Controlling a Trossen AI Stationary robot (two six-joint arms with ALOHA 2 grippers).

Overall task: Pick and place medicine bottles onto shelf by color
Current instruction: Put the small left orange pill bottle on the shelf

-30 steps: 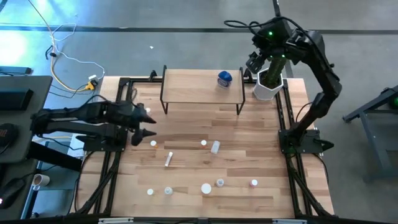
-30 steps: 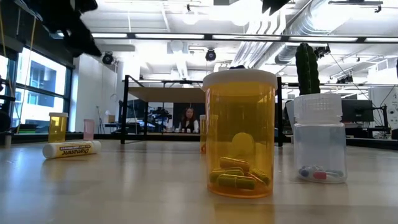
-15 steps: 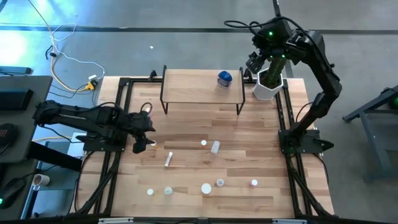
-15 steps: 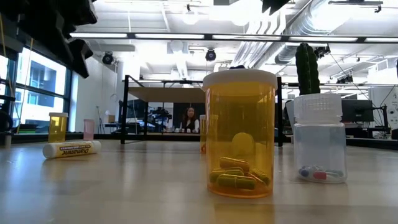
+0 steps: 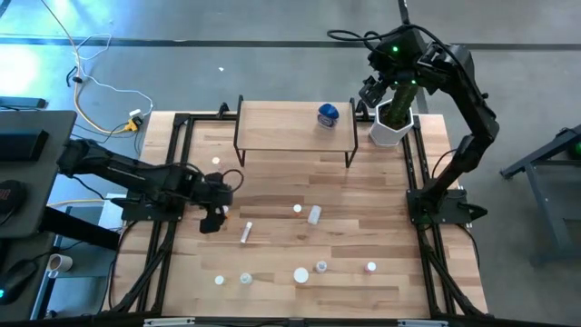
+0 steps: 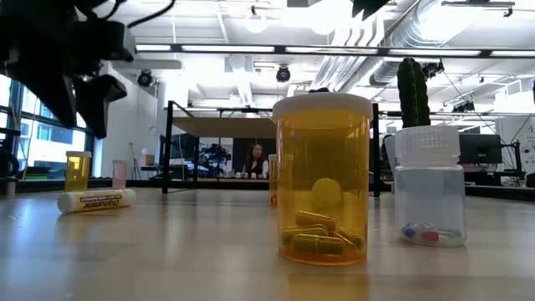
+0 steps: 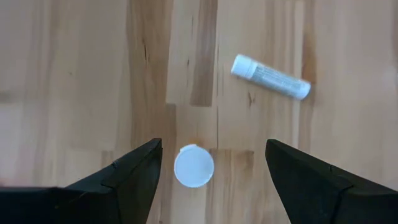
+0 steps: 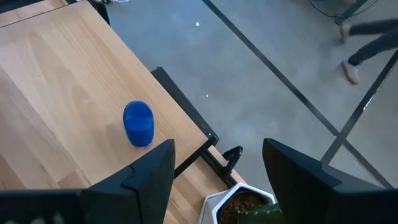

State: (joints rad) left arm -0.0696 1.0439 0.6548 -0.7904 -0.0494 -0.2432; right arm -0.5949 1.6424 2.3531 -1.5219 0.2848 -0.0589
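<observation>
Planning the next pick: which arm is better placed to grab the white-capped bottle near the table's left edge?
Left. Its open tool hangs directly over the white-capped bottle, fingers either side. The right tool waits far off, above the cactus pot beside the shelf.

One piece of printing can be read. In the low view, a white tube lying on its side on the surface, well left of the big orange bottle, carries dark lettering on a yellow band along its length that looks like "Diamamine", though the exact letters are unclear. The print on the tube in the left wrist view is too small to read.
</observation>
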